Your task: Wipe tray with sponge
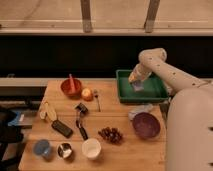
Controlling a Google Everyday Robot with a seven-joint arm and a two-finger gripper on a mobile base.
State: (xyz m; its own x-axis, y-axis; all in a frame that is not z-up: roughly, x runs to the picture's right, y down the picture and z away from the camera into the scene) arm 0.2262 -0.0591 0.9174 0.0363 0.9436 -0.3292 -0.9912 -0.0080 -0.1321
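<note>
The green tray [151, 94] is sitting at the back right corner of the wooden worktop [125, 156]. The arm is reaching down into it from the right. The gripper [135, 80] is hanging low over the tray's left half, right at a pale bluish sponge [138, 86]. I cannot tell from here whether the tool is clamping the sponge or only touching it.

A red bowl [71, 88] is standing near the back edge towards the left, with a reddish stick leaning up out of it. An orange fruit [87, 94] and a spoon [97, 100] are lying just beside it. A purple bowl [146, 125] is resting by the right edge, in front of the tray, showing only its dark inside, with a crumpled pale cloth [142, 109] between the two. Along the front edge a blue cup [42, 148], a metal cup [64, 150] and a white cup [91, 148] are standing in a row. Grapes [111, 134] are lying loose near the middle, and bananas [48, 111] are lying by the left edge.
</note>
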